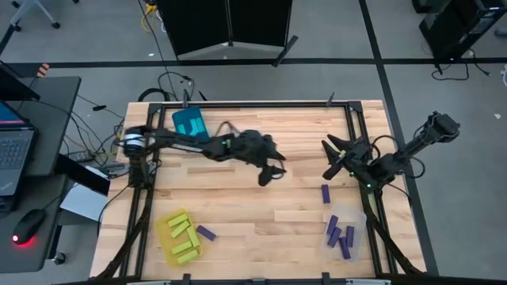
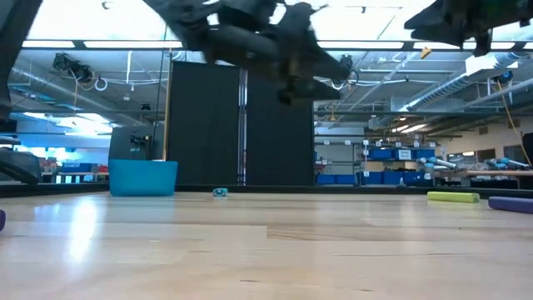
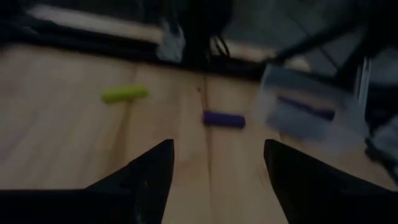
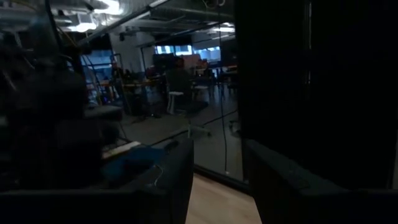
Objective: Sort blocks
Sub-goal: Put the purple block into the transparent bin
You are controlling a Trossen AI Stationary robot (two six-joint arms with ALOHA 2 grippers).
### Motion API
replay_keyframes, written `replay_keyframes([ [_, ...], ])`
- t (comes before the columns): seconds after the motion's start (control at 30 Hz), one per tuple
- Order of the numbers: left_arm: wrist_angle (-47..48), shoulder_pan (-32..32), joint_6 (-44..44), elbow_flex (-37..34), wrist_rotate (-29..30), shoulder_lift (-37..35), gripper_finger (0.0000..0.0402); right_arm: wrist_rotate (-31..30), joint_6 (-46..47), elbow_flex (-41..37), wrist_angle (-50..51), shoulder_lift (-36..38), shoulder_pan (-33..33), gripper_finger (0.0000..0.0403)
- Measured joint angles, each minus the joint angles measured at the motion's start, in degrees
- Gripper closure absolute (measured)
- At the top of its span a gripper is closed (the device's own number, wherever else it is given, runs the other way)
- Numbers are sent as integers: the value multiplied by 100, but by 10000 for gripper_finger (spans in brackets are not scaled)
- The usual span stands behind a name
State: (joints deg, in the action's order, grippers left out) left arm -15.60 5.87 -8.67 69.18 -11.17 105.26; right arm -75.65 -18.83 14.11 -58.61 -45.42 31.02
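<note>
One purple block (image 3: 224, 119) lies ahead of the open left tool (image 3: 214, 180).

wooden worktop (image 1: 238, 202) carries teal bin (image 1: 189, 122) at far edge, yellow bin (image 1: 162, 237) and clear bin (image 1: 358, 226) at near corners; laptop (image 1: 14, 154), mouse (image 1: 30, 225) on side desk.

The left arm reaches from the left edge across the tabletop's middle, its end effector (image 1: 272, 169) raised above the surface, fingers spread apart with nothing between them. The right arm is folded at the right edge, its end effector (image 1: 331, 157) lifted and pointing inward, fingers parted and empty.
</note>
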Motion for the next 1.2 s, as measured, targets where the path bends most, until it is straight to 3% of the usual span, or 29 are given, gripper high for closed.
replay_keyframes([
  [0.23, 1906, -80, 1099, 2148, -340, 1413, 144, -189, -613, 0, -72, 562, 368, 249],
  [0.5, 2478, -190, 1796, 3657, -347, 2427, 144, -294, -869, 0, -72, 774, 681, 249],
  [0.7, 2474, -275, 2046, 4149, -211, 2823, 144, -410, -948, 0, -72, 773, 804, 249],
  [0.93, 2572, -366, 2199, 4242, -182, 2928, 144, -490, -990, 0, -72, 775, 862, 249],
  [1.2, 4232, -696, 3234, 4233, 394, 2399, 146, -490, -988, 0, -72, 773, 862, 249],
])
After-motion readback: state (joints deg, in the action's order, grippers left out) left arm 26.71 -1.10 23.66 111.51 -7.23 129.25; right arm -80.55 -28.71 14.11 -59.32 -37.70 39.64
